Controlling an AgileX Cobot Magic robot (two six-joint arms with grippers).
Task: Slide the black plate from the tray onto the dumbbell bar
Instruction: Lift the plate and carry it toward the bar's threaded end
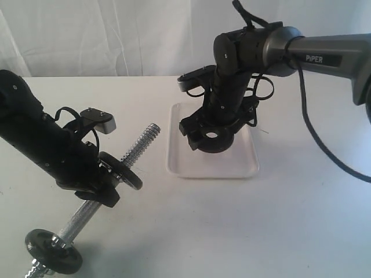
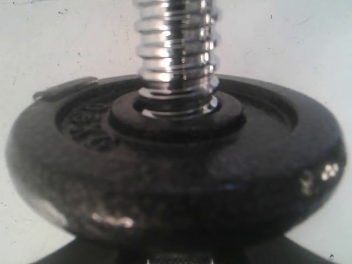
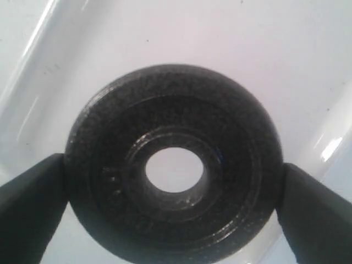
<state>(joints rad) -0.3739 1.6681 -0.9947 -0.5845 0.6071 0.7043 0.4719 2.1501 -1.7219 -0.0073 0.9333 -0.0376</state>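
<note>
My right gripper (image 1: 211, 132) is shut on the black plate (image 1: 224, 142), holding it by its rim over the white tray (image 1: 243, 165). In the right wrist view the fingers (image 3: 30, 212) press both sides of the plate (image 3: 110, 137), and the tray (image 3: 286, 71) shows through its hole. My left gripper (image 1: 98, 194) is shut on the dumbbell bar (image 1: 142, 143), which tilts with its threaded end up toward the tray. A second black disc (image 1: 123, 172) sits on the bar just above that gripper, filling the left wrist view (image 2: 165, 181) below the thread (image 2: 176, 49). A third disc (image 1: 49, 250) sits at the bar's low end.
The white table (image 1: 301, 231) spreads around the tray. The right arm (image 1: 324, 58) reaches in from the upper right and its cable (image 1: 324, 150) hangs over the table. A white cloth backdrop (image 1: 116, 35) stands behind.
</note>
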